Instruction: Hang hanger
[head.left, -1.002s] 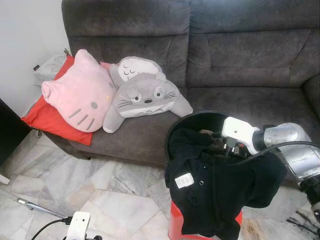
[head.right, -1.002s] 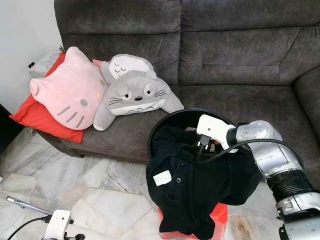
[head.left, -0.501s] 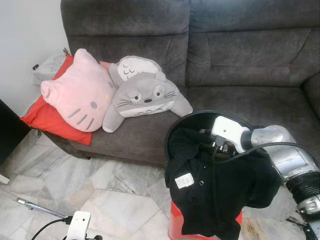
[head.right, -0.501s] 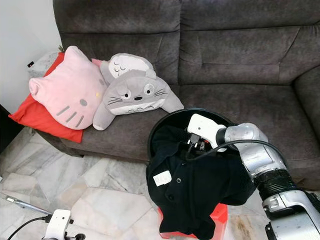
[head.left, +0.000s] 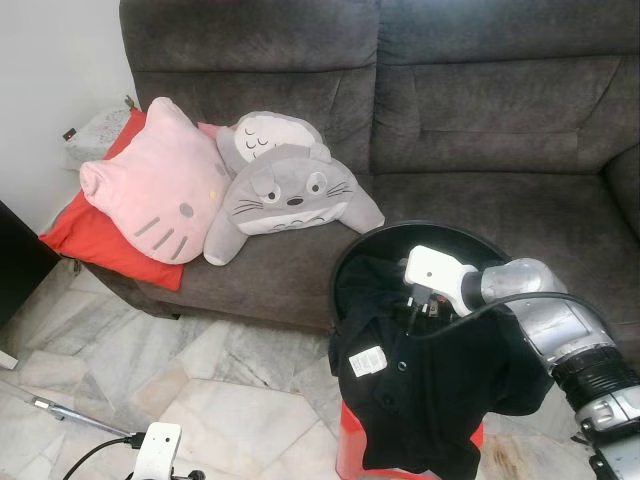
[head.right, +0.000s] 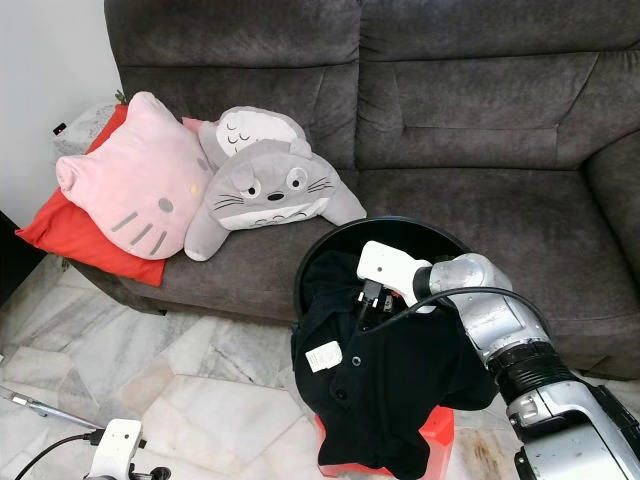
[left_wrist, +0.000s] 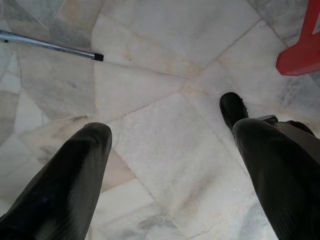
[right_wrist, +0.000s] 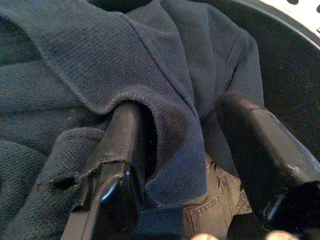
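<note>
A black polo shirt (head.left: 430, 385) with a white tag hangs over the front rim of a round black basket (head.left: 445, 229). My right gripper (head.left: 414, 306) reaches into the basket at the shirt's collar. In the right wrist view the gripper (right_wrist: 180, 105) is open, its fingers spread wide. A fold of the dark collar (right_wrist: 165, 115) drapes over one finger (right_wrist: 125, 145), and a brown garment (right_wrist: 215, 210) lies beneath. My left gripper (left_wrist: 172, 130) hangs low and open above the marble floor.
The basket stands on a red stool (head.left: 350, 455) in front of a dark grey sofa (head.left: 480, 120). A pink cat cushion (head.left: 150, 190), a grey plush (head.left: 290, 190) and a red cushion (head.left: 85, 240) lie on the sofa's left end. A metal rod (head.left: 70, 412) lies on the floor.
My right gripper has moved left across the basket towards the shirt's collar. The shirt and the left arm have stayed in place.
</note>
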